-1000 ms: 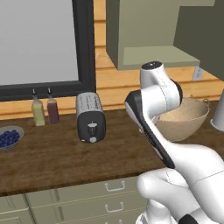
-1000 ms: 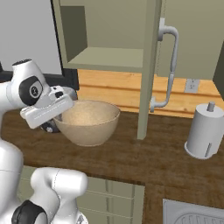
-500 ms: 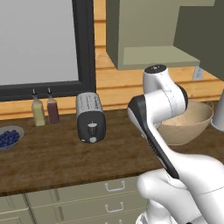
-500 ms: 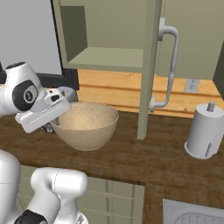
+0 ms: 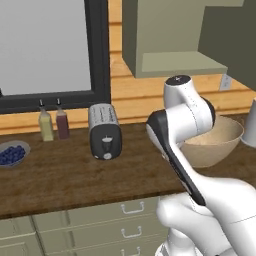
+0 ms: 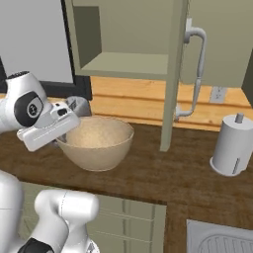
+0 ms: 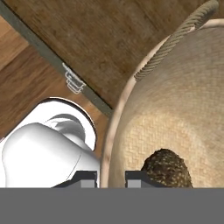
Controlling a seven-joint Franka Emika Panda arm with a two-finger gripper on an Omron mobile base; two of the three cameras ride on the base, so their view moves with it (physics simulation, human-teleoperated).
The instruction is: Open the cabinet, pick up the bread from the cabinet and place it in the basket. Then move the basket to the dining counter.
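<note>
Basket gripped at its rim, bread already inside, cabinet open.

From my seat: the cabinet [image 6: 123, 44] hangs at the far side with its door [image 6: 175, 74] swung wide toward me, silver bar handle [image 6: 196, 69] on its right face, and I see a bare shelf inside. Below it runs the wooden desk [image 5: 65, 175], drawers along its near front. The basket [image 6: 97, 143] sits on the desk under the cabinet, left of the door edge; a paper towel roll [image 6: 232, 146] stands well to its right. The toaster [image 5: 104, 131] is left of the arm, two bottles [image 5: 53, 124] and a blueberry bowl [image 5: 12, 153] further left. My hand [image 7: 110, 179] is clenched over the basket's near left rim, one finger either side of the wall. The bread [image 7: 167, 168] lies on the basket floor just beside the inner fingertip.
</note>
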